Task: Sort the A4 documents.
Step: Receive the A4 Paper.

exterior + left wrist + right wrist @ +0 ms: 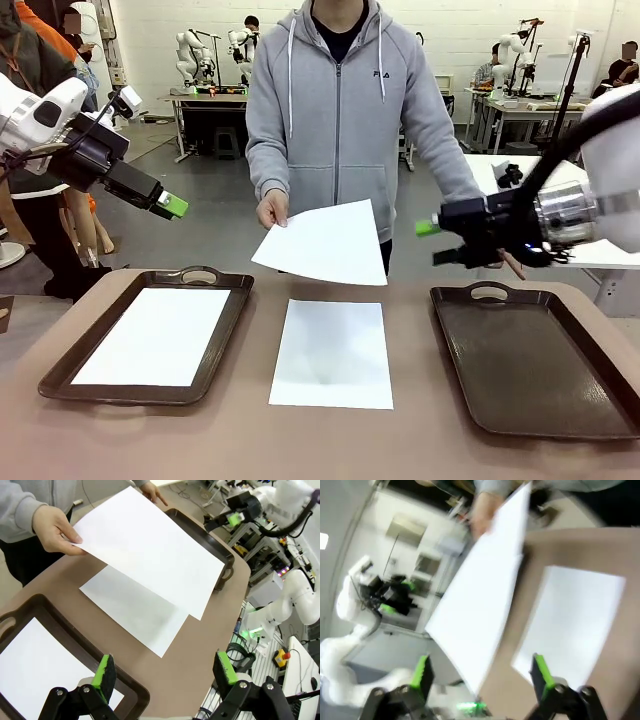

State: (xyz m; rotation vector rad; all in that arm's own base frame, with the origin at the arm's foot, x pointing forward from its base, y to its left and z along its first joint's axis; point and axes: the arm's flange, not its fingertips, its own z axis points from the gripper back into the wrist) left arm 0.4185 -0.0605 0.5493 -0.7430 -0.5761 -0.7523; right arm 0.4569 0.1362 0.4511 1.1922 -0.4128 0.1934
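Observation:
A person's hand (272, 210) holds one white A4 document (320, 243) tilted in the air above the table's far middle. A second sheet (333, 352) lies flat on the table between the trays, and a third sheet (160, 335) lies in the left brown tray (60, 372). My left gripper (172, 206) hovers high at the left, open and holding nothing; in its wrist view (165, 672) the held sheet (150, 545) is ahead of it. My right gripper (428, 228) hangs at the right, pointing toward the held sheet (480, 610), open (480, 675) in a blurred wrist view.
The right brown tray (530, 360) has nothing in it. The person stands at the far edge, with the other hand (512, 264) behind my right gripper. Other tables and people are in the room behind.

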